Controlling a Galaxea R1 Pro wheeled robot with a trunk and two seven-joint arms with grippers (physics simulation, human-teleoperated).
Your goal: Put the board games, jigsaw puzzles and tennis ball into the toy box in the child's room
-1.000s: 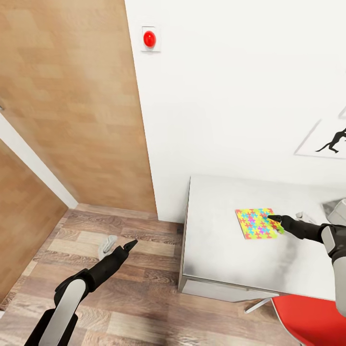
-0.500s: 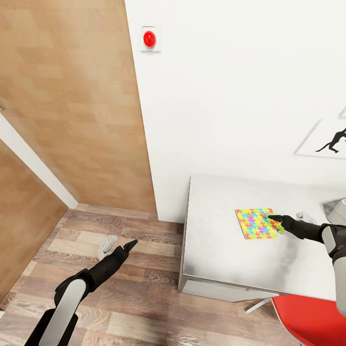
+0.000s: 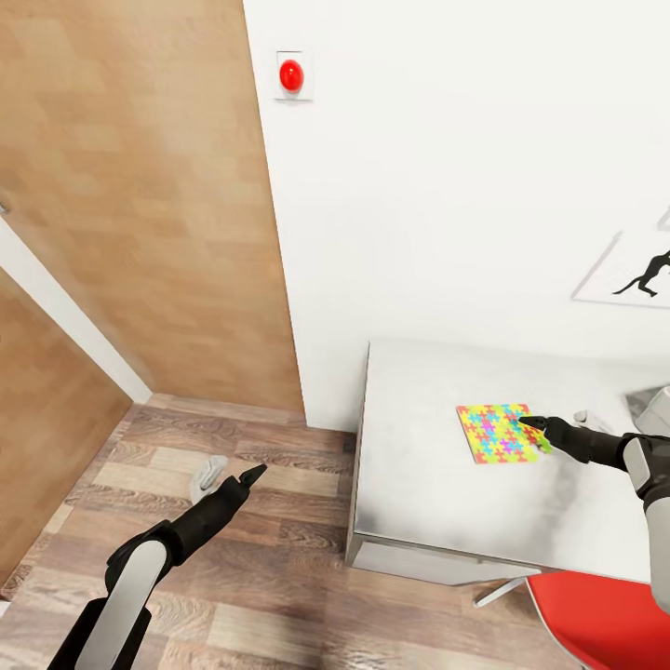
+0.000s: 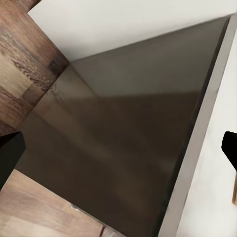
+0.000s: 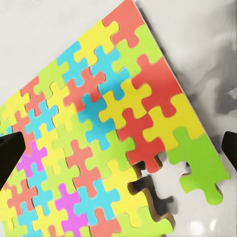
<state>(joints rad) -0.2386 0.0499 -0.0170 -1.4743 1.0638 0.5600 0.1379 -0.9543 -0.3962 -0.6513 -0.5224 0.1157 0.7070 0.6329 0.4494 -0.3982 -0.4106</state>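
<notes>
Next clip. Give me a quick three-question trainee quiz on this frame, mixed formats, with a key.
1. True or false: the puzzle lies flat on the table.
2. Multiple choice: the right claw is at the puzzle's
A. edge nearest the door
B. edge farthest from the door
C. centre
3. Fill in: the left claw hangs over the ____, beside the table.

Key: 1 true; 2 B; 3 floor. The right wrist view shows the puzzle close up between open fingertips, with one piece missing near a corner.
</notes>
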